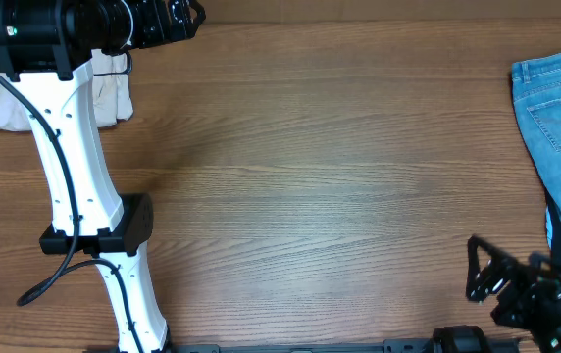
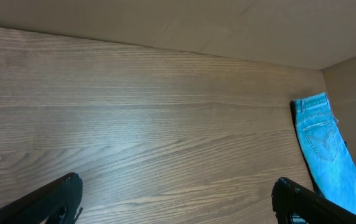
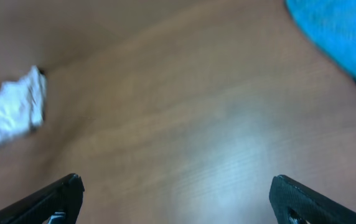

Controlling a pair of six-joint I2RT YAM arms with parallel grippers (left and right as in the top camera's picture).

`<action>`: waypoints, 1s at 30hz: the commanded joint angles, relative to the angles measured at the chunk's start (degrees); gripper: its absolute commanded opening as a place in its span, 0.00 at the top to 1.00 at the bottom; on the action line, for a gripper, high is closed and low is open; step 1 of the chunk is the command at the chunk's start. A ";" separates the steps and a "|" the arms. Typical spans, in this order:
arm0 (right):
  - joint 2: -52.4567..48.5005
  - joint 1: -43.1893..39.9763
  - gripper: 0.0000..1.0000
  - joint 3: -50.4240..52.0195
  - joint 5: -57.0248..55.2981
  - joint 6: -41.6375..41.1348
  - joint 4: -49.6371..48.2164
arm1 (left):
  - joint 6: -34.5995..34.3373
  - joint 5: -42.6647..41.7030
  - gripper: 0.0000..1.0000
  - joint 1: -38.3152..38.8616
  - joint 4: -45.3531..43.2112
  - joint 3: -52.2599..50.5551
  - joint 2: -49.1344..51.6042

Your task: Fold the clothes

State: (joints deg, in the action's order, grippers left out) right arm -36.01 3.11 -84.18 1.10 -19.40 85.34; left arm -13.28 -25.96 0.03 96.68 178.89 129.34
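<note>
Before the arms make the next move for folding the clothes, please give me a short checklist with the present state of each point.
1. Left tool open and holding nothing: ok.
2. Right tool open and holding nothing: ok.
3. Beige cloth lying flat: not ok, bunched at the far left corner.
4. Beige cloth fully seen from above: not ok, left arm covers part.
5. Blue denim garment apart from the beige cloth: ok.
6. Middle of the table free for folding: ok.
</note>
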 commanded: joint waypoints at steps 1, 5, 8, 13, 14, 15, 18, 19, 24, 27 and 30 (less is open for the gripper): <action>3.50 -1.11 0.00 3.80 -1.42 1.88 -4.17 | 1.29 -0.46 0.00 -0.02 0.11 0.76 -1.18; 7.93 -1.86 0.00 12.20 -0.61 6.36 -10.99 | 1.31 -0.44 0.00 -0.02 0.11 0.76 -1.18; 11.93 -1.86 0.00 21.11 0.81 12.33 -19.52 | 1.29 -0.46 0.00 0.02 0.11 0.76 -1.18; 17.64 -1.86 0.00 38.27 1.99 18.43 -35.91 | 1.29 -0.44 0.00 -0.07 0.11 0.76 -1.18; 18.36 -1.86 0.00 41.33 1.99 18.43 -38.95 | 1.29 -0.44 0.00 -0.07 0.11 0.76 -1.18; 19.17 -1.86 0.00 44.96 2.01 18.38 -42.69 | 1.29 -0.44 0.00 -0.04 0.11 0.74 -1.18; 20.87 -1.84 0.00 55.34 3.50 18.38 -54.82 | 1.29 -0.46 0.00 -0.02 0.11 0.74 -1.18; 21.16 -1.73 0.00 57.99 4.17 18.38 -58.29 | 1.29 -0.46 0.00 -0.02 0.11 0.74 -1.18; 23.34 -0.74 0.00 71.56 7.19 18.38 -76.87 | 1.29 -0.44 0.00 -0.02 0.11 0.74 -1.18; 25.88 -0.46 0.00 76.83 8.28 18.36 -82.62 | 1.29 -0.44 0.00 -0.04 0.11 0.74 -1.18; 29.31 -0.46 0.00 79.84 9.11 18.38 -83.41 | 1.29 -0.44 0.00 -0.04 0.11 0.74 -1.18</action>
State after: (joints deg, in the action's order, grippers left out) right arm -9.91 2.35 -6.79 8.38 -1.43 2.96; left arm -13.28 -25.96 0.03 96.71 178.89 129.34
